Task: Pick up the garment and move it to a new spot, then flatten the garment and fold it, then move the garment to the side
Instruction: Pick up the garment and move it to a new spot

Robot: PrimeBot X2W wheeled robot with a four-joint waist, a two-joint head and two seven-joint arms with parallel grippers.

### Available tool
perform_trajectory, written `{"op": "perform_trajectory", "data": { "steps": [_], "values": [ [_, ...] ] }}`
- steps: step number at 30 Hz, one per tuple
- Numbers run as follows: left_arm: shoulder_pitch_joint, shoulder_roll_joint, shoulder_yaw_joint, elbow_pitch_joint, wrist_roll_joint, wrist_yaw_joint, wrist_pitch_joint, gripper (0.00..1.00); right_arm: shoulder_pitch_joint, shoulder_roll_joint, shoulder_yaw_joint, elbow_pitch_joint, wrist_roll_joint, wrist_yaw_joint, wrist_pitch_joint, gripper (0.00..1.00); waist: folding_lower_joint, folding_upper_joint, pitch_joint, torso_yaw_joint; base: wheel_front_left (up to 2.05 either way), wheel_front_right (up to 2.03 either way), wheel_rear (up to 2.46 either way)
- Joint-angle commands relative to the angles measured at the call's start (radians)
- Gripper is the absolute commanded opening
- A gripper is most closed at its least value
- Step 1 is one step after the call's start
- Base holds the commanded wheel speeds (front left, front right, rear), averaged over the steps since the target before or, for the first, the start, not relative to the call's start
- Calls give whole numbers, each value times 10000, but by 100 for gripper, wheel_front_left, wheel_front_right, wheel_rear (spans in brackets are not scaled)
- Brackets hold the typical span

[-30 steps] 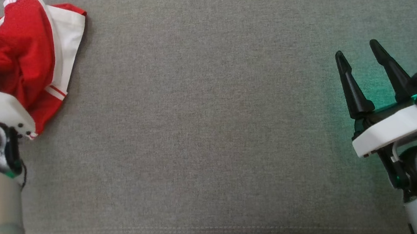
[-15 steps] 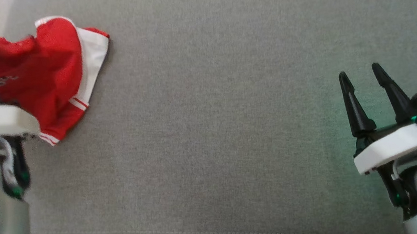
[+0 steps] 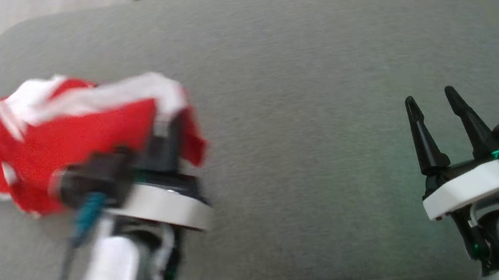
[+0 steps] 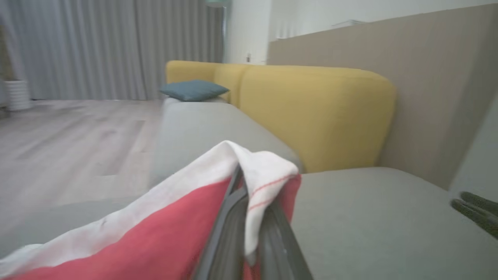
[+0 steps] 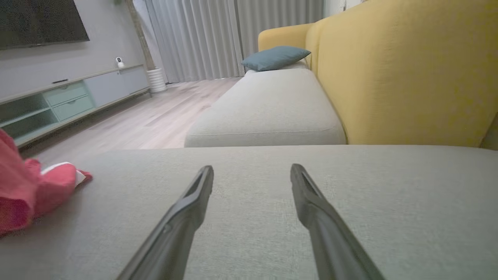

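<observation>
From the head we look steeply down on the grey cushion (image 3: 295, 47), close. Our left wrist camera rides low over it, facing the yellow backrest (image 4: 311, 112) at 1 o'clock; our right wrist camera skims it too, backrest at 2 o'clock. Both wrist views share the blue pillow (image 4: 193, 89); all three share the garment (image 3: 61, 140).

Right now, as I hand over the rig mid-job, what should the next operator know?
Left gripper: shut on the garment, pinching its white hem.
Right gripper: open and empty, above the right part of the grey cushion.
Garment: bunched over the cushion's left part, with its far end lying on the cushion.
Done: garment grasped.
Left to do: set it down at the new spot, flatten it, fold it, then move it to the side.
</observation>
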Motion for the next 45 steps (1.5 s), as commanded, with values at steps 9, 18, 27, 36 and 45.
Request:
{"op": "perform_trajectory", "data": {
  "steps": [9,18,27,36,45],
  "values": [
    [-1385,-899,-1969,1033,-411,-671,-334,0,-473,7,457,-764,208,40,132,100,0,-1,495,-2565,0,0,0],
    [-3386,-964,-3527,2702,-1588,26,-815,0,-724,12,509,-713,614,40,-96,100,0,-1,1422,-3959,0,0,0],
    [-4398,-966,-4674,4677,-2477,231,-841,100,-938,13,611,-319,928,40,-511,100,0,-1,2003,-4006,0,0,0],
    [-4555,-905,-5069,4453,-2101,522,-1662,100,-960,14,480,-24,825,40,-610,100,0,-1,1657,-3165,0,0,0],
    [-3786,69,-4648,3824,-2255,998,-1457,100,-799,14,269,-67,586,40,-343,100,0,-1,1153,-2097,0,0,0]
  ]
}}
